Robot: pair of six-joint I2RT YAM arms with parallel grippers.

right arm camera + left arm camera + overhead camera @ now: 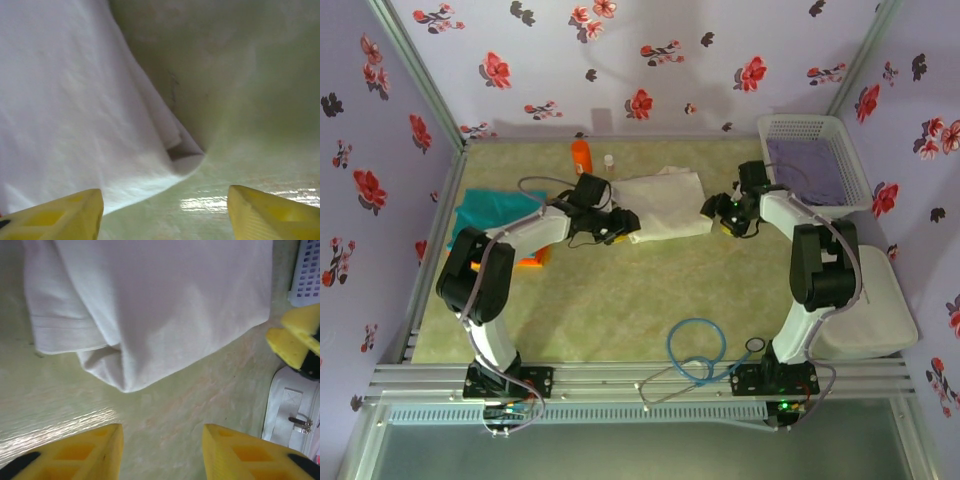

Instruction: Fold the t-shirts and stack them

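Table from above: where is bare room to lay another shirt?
Widest bare green tabletop lies between the left arm and right arm, bordered by the folded white cloth t-shirt behind and the blue cable loop in front. Crowded at the back: orange bottle, white plastic basket.

Overhead view — wrist close-ups, shared tee (665,203)

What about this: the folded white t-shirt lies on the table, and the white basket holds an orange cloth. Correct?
No: the top external view shows a purple cloth in the white basket, not orange. The rest holds.
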